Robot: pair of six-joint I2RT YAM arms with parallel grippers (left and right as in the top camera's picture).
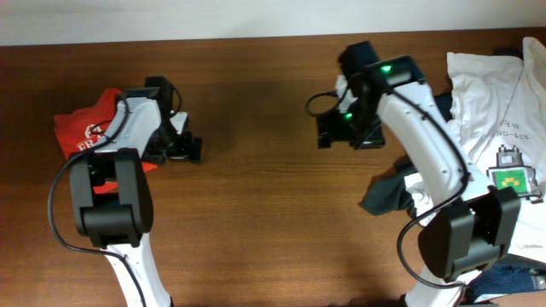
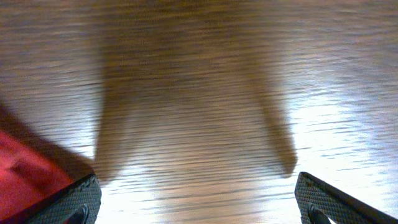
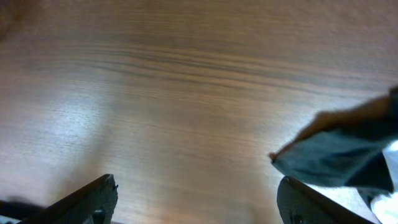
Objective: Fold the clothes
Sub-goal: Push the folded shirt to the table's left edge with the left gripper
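The left arm (image 1: 111,200) hides part of the orange-red T-shirt (image 1: 75,128), whose lettering is partly covered too.

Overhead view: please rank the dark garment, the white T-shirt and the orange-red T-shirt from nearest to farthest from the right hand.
1. Dark garment: close to the right hand, on the robot's side of it.
2. White T-shirt: at the table's right edge.
3. Orange-red T-shirt: far left, partly under the left arm.
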